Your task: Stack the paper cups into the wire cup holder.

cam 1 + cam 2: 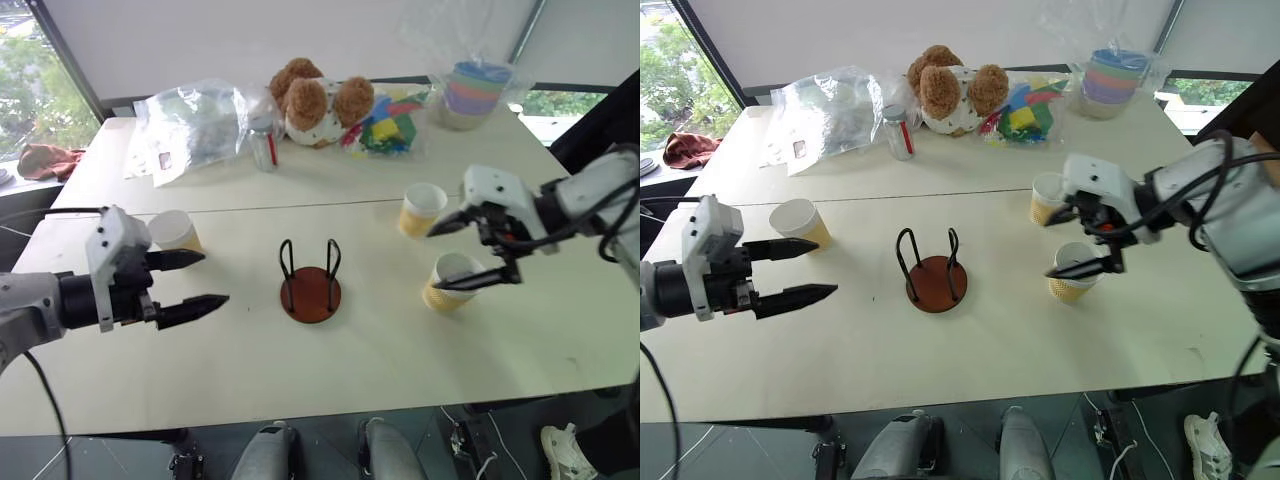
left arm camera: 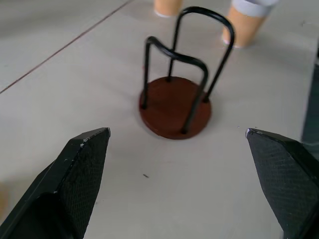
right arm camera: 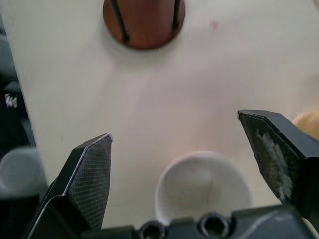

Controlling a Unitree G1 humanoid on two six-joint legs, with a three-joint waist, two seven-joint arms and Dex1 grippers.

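With both jaws spread wide and empty, I'd lower my right gripper (image 1: 468,256) squarely over the near cup (image 1: 447,281) on the counter (image 1: 400,350), pinch below its rim, then carry it left to the empty holder (image 1: 310,283).

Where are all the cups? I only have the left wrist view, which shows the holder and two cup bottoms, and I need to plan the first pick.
Observer: A third paper cup stands upright on the table beside the left gripper.
Operator: And the two beyond the holder?
Observer: Both upright; the nearer cup sits right under the open right gripper.
Operator: Is the holder empty?
Observer: Yes, the wire cup holder holds no cup.
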